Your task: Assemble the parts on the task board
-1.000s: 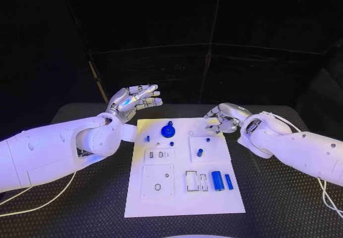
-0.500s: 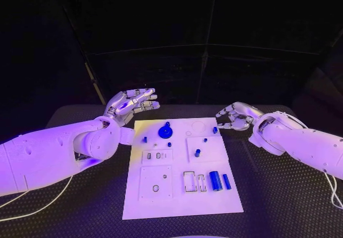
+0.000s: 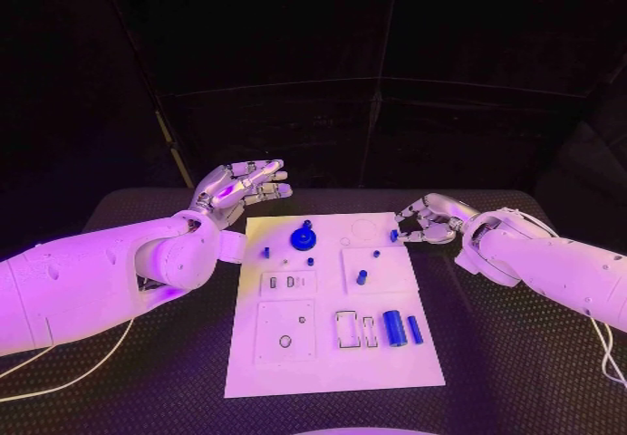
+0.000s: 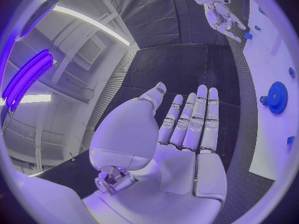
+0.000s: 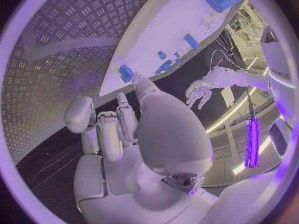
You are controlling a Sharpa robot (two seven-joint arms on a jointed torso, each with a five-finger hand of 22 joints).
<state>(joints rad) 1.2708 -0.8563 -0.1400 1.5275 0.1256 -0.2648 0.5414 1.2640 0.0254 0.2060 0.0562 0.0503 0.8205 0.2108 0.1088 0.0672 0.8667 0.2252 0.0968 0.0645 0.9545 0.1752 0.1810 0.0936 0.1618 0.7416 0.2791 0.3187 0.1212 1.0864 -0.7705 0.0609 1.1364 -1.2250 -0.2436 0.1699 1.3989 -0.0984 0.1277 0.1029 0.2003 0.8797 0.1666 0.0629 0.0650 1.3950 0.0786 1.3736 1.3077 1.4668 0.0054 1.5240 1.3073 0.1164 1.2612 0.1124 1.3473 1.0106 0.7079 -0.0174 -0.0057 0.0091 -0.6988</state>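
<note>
Black table (image 3: 509,362) is holding the task board (image 3: 327,362). Right hand (image 3: 429,220), fingers curled and holding nothing, has moved down to a small blue part (image 3: 392,236), with its fingertips still at that piece. Left hand (image 3: 242,186) is still hanging flat and spread, grasping nothing.

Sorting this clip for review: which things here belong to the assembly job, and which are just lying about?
Job:
task board
blue gear
blue cylinder
small blue part by the right hand
left hand, open, raised off the board

Lying about:
white cable on the black table
</note>
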